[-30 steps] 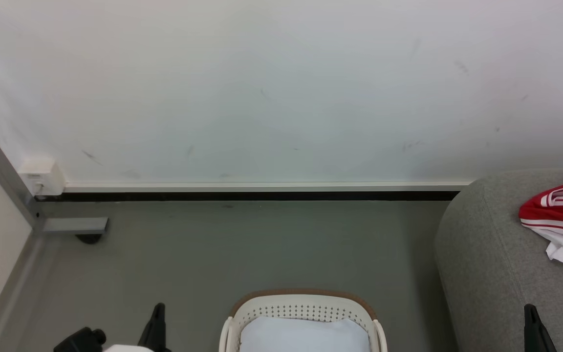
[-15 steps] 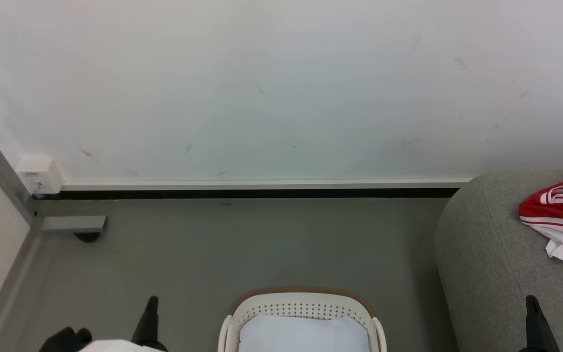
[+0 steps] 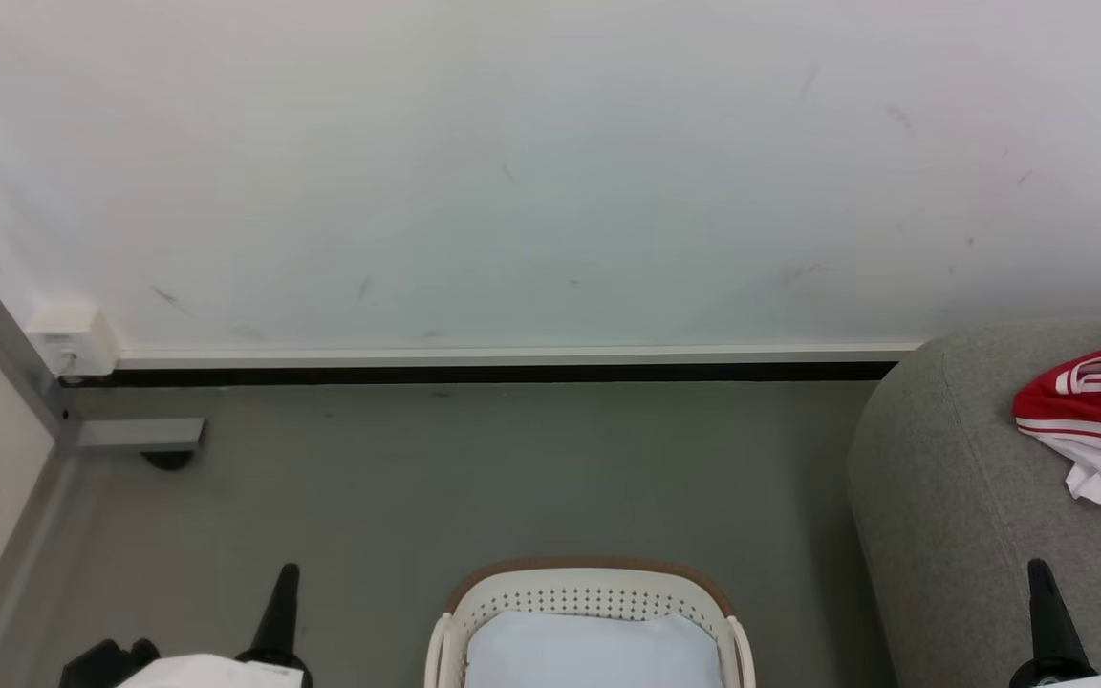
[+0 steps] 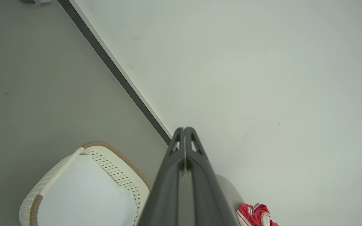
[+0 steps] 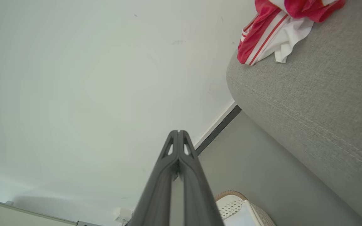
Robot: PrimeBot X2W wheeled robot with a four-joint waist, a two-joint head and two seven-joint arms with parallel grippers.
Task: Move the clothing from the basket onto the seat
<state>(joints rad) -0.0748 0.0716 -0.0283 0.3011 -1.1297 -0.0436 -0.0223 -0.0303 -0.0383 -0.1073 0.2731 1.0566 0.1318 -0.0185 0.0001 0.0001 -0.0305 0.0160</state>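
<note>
The red and white clothing (image 3: 1100,430) lies bunched on the grey seat (image 3: 952,516) at the right; it also appears as clothing (image 5: 269,34) on the seat (image 5: 309,94) in the right wrist view and as clothing (image 4: 256,215) low in the left wrist view. The cream basket (image 3: 589,597) with a brown rim stands at the bottom centre, holding only a pale white-blue cloth (image 3: 593,650). My left gripper (image 3: 285,573) is shut and empty, left of the basket (image 4: 112,163). My right gripper (image 3: 1038,570) is shut and empty over the seat's front. Both point forward, nearly level.
A white wall (image 3: 531,172) with a dark baseboard (image 3: 474,376) runs behind the grey floor (image 3: 474,478). A grey metal post and foot (image 3: 130,435) and a white wall box (image 3: 73,339) stand at the left.
The head view has shifted slightly. Both grippers have risen a little in the picture, showing more of their fingers. Clothing, basket and seat stay where they were.
</note>
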